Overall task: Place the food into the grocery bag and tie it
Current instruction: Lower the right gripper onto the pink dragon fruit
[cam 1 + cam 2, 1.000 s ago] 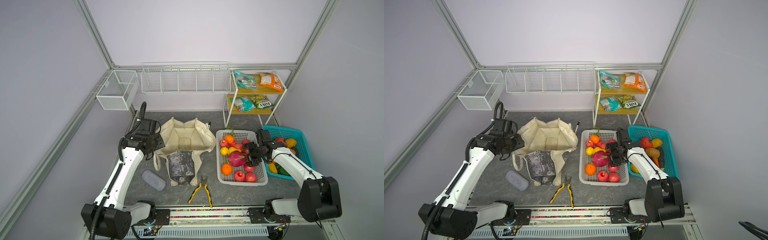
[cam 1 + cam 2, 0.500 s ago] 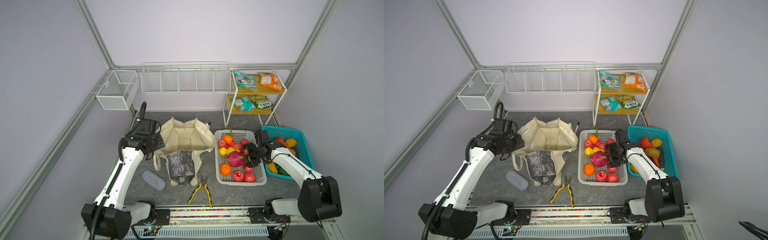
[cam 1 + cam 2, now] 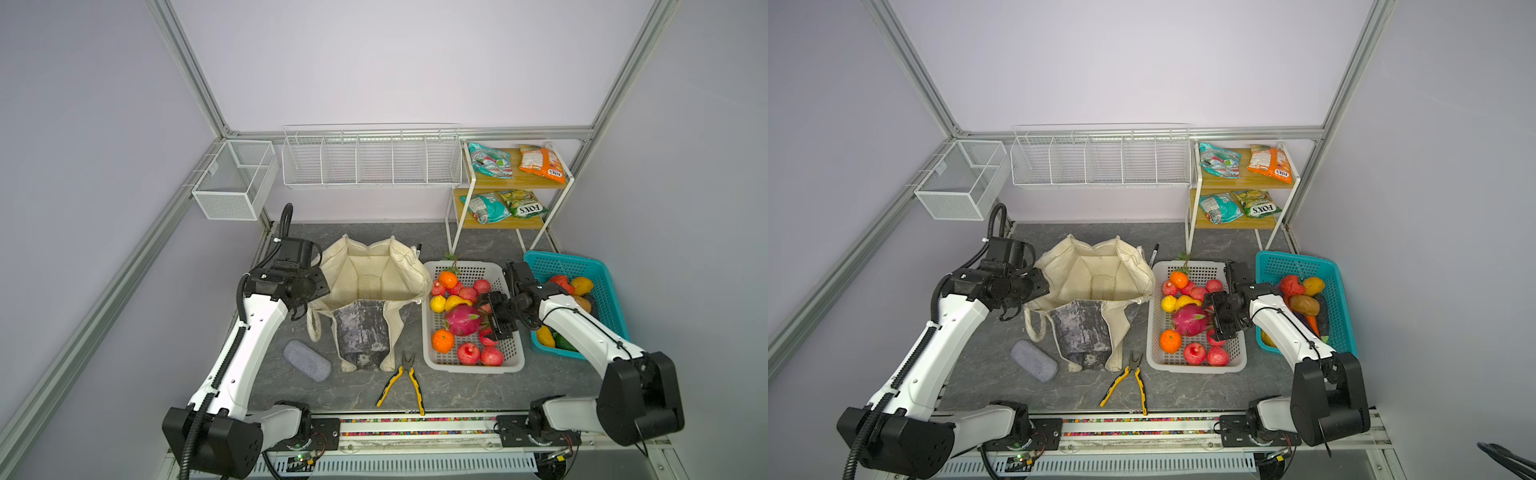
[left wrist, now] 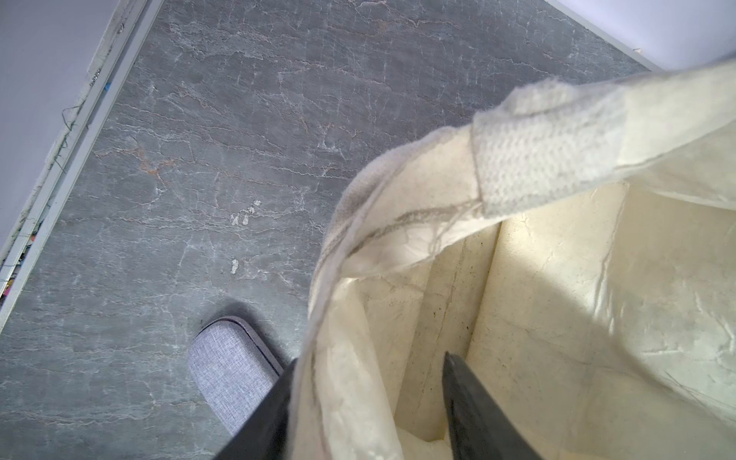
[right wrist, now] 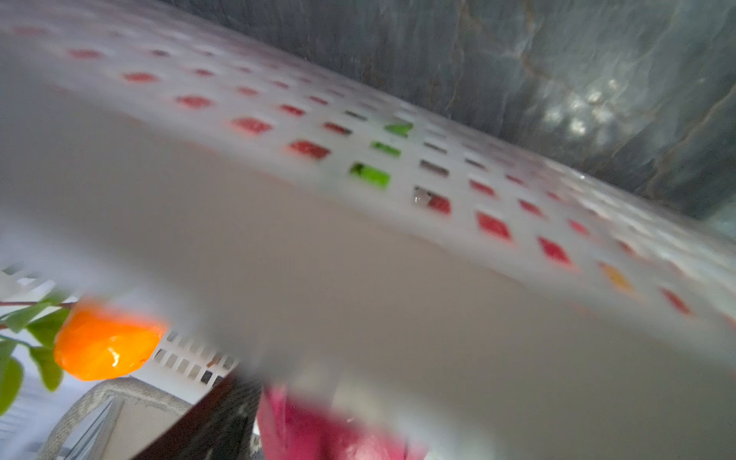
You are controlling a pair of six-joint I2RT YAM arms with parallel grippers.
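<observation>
- The grocery bag (image 3: 370, 274) stands open-mouthed on the grey surface (image 3: 457, 390), left of the middle. Its dark front panel (image 3: 359, 328) faces the near edge and its strap handles trail on the surface.
- The left hand (image 4: 368, 360) is at the bag's left rim. In the left wrist view its jaws stand apart, one finger (image 4: 275, 402) outside the cloth and the other inside, not pinching it.
- The right hand (image 3: 494, 316) is low in the white basket (image 3: 469, 365), spread wide at the right end of the pink dragon fruit (image 3: 463, 320). Whether it presses the fruit I cannot tell; the right wrist view is blurred.
- Oranges, apples and a yellow pear (image 3: 454, 301) lie around the dragon fruit.
- More produce fills the teal basket (image 3: 582, 266), just right of the white one.
- Four packets (image 3: 490, 160) lie on the shelf (image 3: 515, 178) at the back right.
- Pliers (image 3: 401, 384) and a grey case (image 3: 306, 360) lie near the bag's front.
</observation>
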